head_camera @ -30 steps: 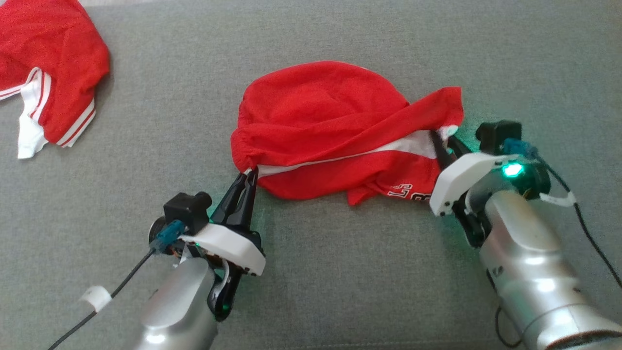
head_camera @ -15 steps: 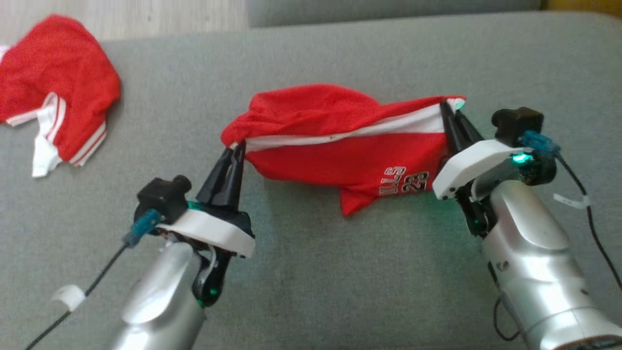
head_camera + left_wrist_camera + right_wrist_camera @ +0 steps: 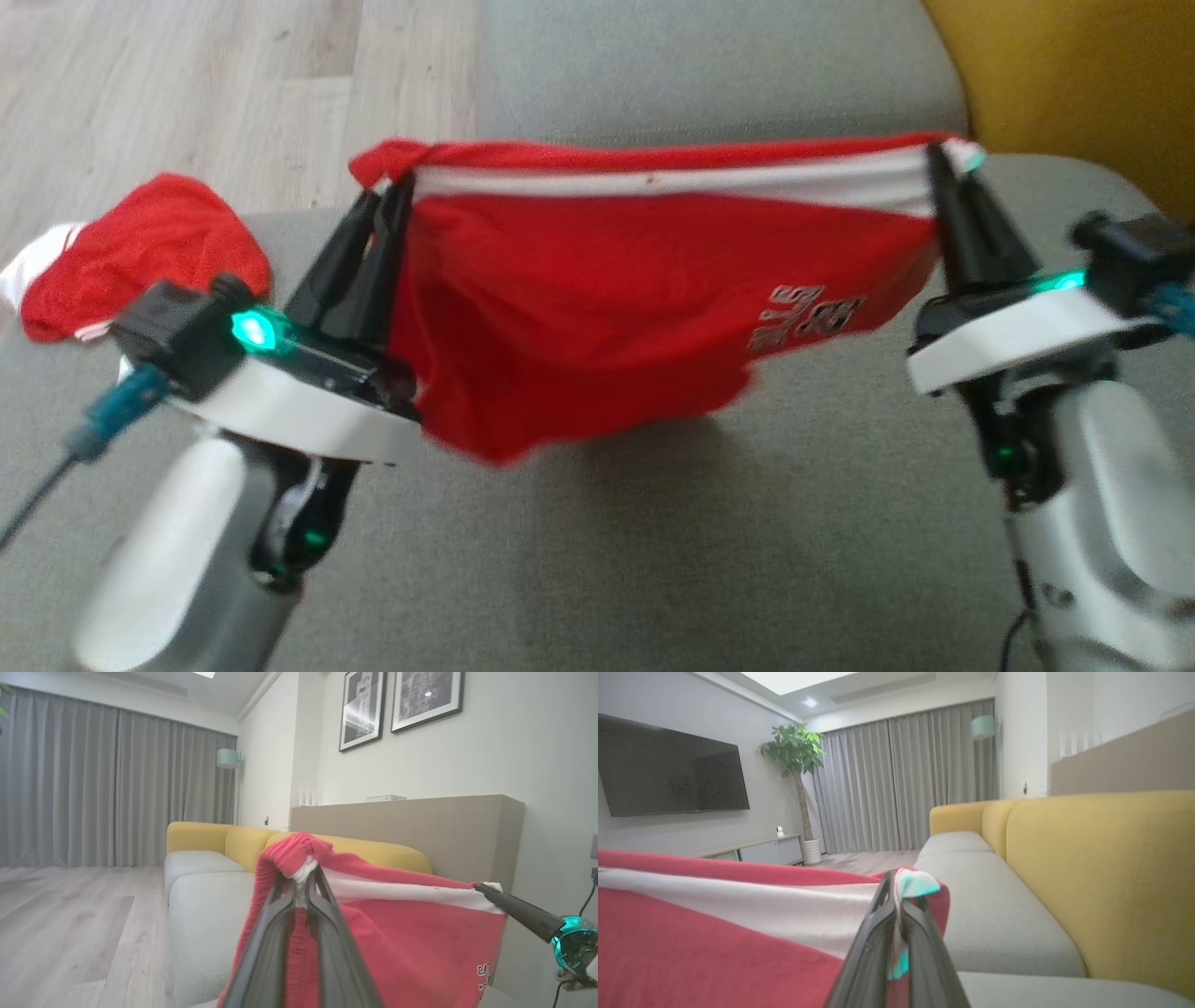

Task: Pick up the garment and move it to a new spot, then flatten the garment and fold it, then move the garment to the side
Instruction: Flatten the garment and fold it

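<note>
The garment [image 3: 597, 308] hangs stretched between the two pairs of fingers. One top corner is pinched at the tips of the left gripper [image 3: 390, 185] and the other at the tips of the right gripper [image 3: 938, 161]. Its body droops below the fingertips, over the sofa seat [image 3: 653, 541]. A second garment [image 3: 140, 247] lies on the seat, left of the left fingers. The floor [image 3: 187, 93] lies beyond the left fingertips. The sofa back [image 3: 1074, 84] stands beyond and right of the right fingertips.
</note>
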{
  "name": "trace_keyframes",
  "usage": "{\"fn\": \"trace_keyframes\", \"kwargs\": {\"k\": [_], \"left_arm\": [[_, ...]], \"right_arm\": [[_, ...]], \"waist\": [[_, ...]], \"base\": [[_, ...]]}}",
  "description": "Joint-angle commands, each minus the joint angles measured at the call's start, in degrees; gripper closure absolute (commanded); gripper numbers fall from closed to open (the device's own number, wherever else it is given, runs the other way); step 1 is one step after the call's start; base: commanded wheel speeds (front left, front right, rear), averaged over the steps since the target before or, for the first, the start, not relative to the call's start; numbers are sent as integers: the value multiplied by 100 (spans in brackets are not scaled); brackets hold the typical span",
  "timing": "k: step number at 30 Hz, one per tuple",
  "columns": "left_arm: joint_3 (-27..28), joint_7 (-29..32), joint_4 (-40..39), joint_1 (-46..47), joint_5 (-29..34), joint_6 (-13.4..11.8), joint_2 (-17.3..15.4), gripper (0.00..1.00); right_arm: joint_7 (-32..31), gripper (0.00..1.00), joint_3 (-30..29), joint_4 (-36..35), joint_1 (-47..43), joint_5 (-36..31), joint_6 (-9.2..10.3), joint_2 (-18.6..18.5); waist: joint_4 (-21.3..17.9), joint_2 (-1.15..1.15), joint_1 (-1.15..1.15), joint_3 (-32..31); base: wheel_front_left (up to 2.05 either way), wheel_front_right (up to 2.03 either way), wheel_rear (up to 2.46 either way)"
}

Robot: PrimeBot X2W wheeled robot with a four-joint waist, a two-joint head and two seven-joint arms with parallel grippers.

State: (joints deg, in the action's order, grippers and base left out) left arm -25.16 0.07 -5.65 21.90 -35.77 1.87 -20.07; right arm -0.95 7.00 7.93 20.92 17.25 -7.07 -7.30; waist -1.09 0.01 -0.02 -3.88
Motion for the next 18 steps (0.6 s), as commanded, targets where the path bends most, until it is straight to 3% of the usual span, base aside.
{"fn": "trace_keyframes", "kwargs": {"k": [1, 5, 8, 13, 18], "left_arm": [[345, 189, -411, 397, -19, -64, -278, 100], [425, 681, -796, 683, -38, -144, -517, 100], [441, 944, -652, 905, -183, -147, -522, 100], [377, 1201, -99, 1310, -332, -39, -461, 100], [395, 1218, 917, 2343, -367, 183, -314, 100]], "right_arm": [[-178, 100, -6, -567, 66, -60, -42, -15], [-730, 100, -171, -1532, -131, -152, -42, 64], [-1021, 100, -249, -1704, -75, -185, -42, 111], [-1197, 100, -252, -1258, 369, -104, -42, 128], [-931, 100, -207, -132, 1692, -231, -42, 52]], "waist": [[-35, -1, 2, -39], [-85, -1, 2, 40], [-122, -1, 2, 211], [-172, -1, 2, 665], [-241, -1, 2, 1346]], "base": [[0, 0, 0], [0, 0, 0], [0, 0, 0], [0, 0, 0], [0, 0, 0]]}}
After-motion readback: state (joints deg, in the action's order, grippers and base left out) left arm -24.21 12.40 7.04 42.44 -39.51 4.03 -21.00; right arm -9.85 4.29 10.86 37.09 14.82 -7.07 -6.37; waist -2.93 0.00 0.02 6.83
